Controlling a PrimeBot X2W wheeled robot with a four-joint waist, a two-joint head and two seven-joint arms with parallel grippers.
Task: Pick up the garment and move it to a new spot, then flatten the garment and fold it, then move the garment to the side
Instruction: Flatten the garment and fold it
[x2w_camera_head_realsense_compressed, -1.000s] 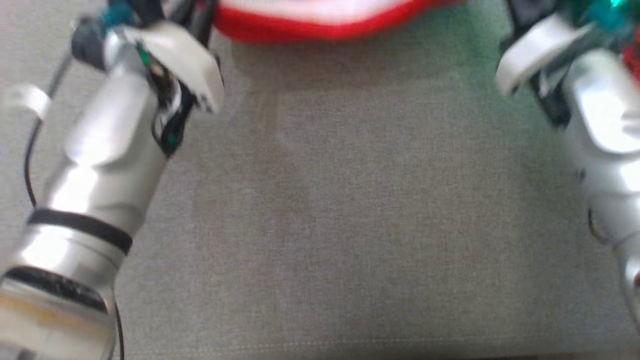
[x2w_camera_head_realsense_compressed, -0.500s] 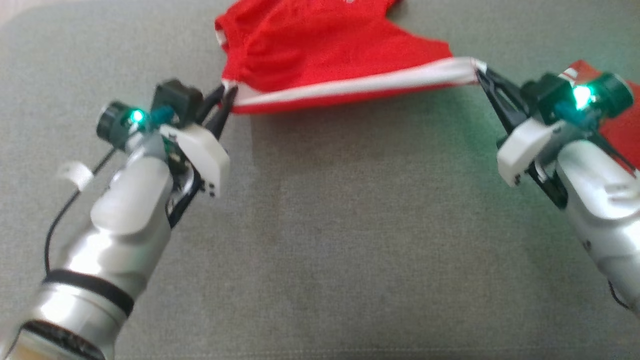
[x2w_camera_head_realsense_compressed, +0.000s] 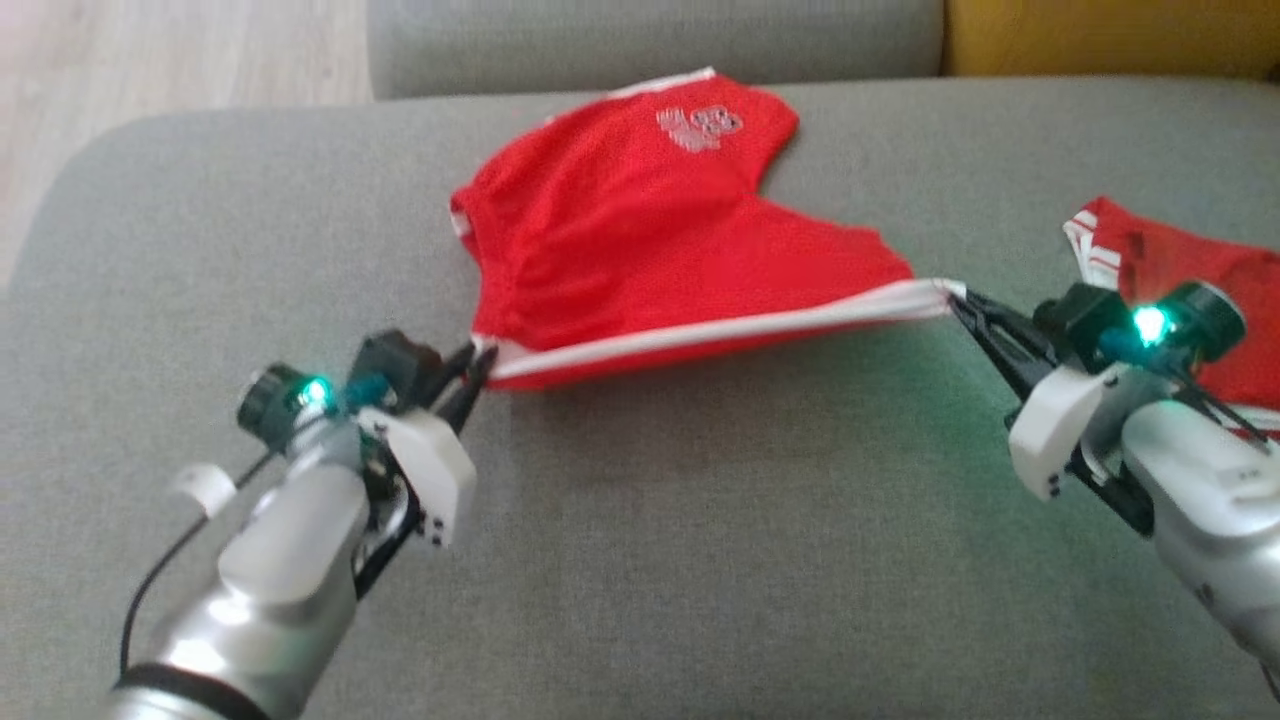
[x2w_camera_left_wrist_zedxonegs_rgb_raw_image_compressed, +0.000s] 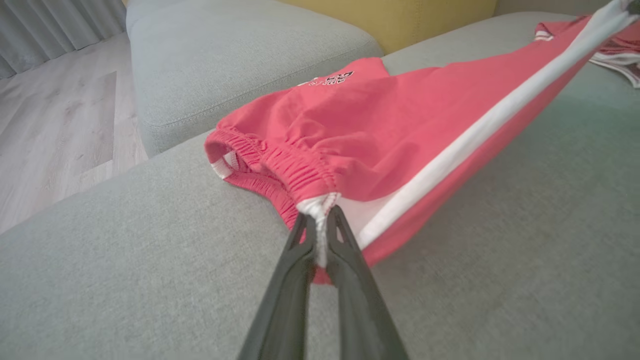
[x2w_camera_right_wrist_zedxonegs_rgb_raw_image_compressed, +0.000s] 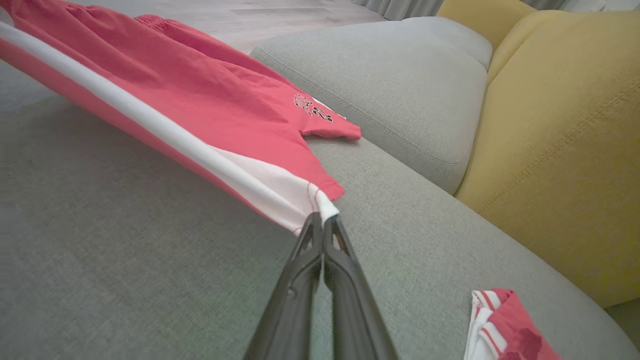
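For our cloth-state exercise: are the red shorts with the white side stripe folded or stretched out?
Stretched out: the red shorts run taut between the left gripper at the waistband and right gripper at the hem.

Shorts (x2w_camera_head_realsense_compressed: 640, 230): thin red cloth, matt, faintly creased; white stripe (x2w_camera_head_realsense_compressed: 720, 325) smoother cloth; waistband (x2w_camera_left_wrist_zedxonegs_rgb_raw_image_compressed: 280, 165) puckered elastic; printed logo (x2w_camera_head_realsense_compressed: 700, 125) at 12 o'clock, flat. Sofa (x2w_camera_head_realsense_compressed: 700, 560): grey woven cloth, coarse, matt. Cushion (x2w_camera_head_realsense_compressed: 1100, 35) at 1 o'clock: yellow cloth, finer weave. Floor (x2w_camera_head_realsense_compressed: 150, 50) at 10 o'clock: pale wood planks, low sheen. L arm (x2w_camera_head_realsense_compressed: 290, 560): silver shell, glossy, smooth, metal or plastic unclear; white plastic cover (x2w_camera_head_realsense_compressed: 430, 470), matt. L gripper (x2w_camera_left_wrist_zedxonegs_rgb_raw_image_compressed: 319, 217) & R gripper (x2w_camera_right_wrist_zedxonegs_rgb_raw_image_compressed: 322, 220): fingers dark plastic, matt, smooth. 2nd garment (x2w_camera_head_realsense_compressed: 1180, 270) at 3 o'clock: red cloth w/ white stripes. Curtain (x2w_camera_left_wrist_zedxonegs_rgb_raw_image_compressed: 50, 20), L wrist view, 10 o'clock: grey cloth.
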